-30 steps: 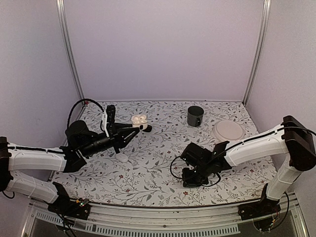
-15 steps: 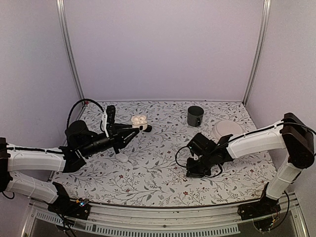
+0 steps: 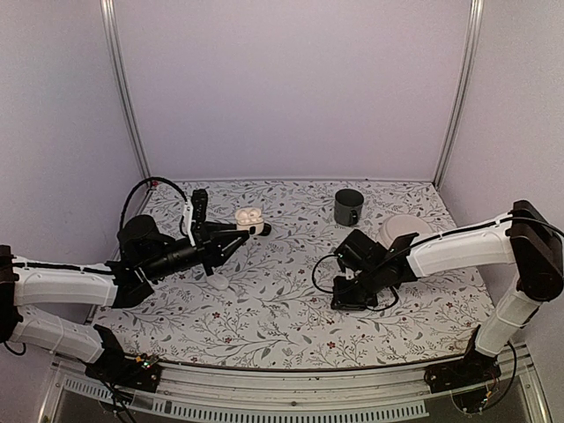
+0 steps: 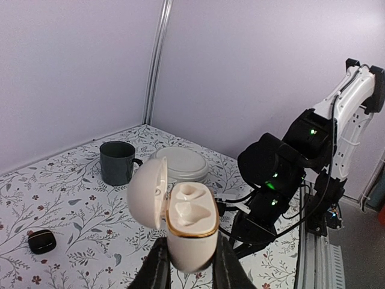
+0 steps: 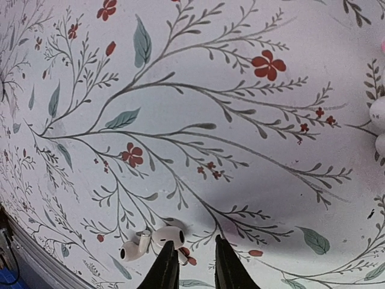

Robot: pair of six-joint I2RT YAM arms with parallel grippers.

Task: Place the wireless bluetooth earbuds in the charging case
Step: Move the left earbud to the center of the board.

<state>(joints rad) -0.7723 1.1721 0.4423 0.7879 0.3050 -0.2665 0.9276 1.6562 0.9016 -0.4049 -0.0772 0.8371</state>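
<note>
**Case held aloft, earbuds on the tabletop**

The left end effector (image 4: 190, 265) is clenched on the charging case (image 4: 189, 223), holding it upright above the tabletop (image 3: 264, 308) with its lid swung open. The right end effector (image 5: 191, 262) hangs low, fingers slightly parted and gripping nothing. The earbuds (image 5: 151, 239) lie side by side just ahead of its tips. A mug (image 3: 348, 206) and a plate (image 3: 407, 233) stand farther back, well apart from them

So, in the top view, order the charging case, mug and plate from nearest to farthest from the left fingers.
1. charging case, between the left fingers.
2. mug, to the right, at the back.
3. plate, farthest right.
</note>
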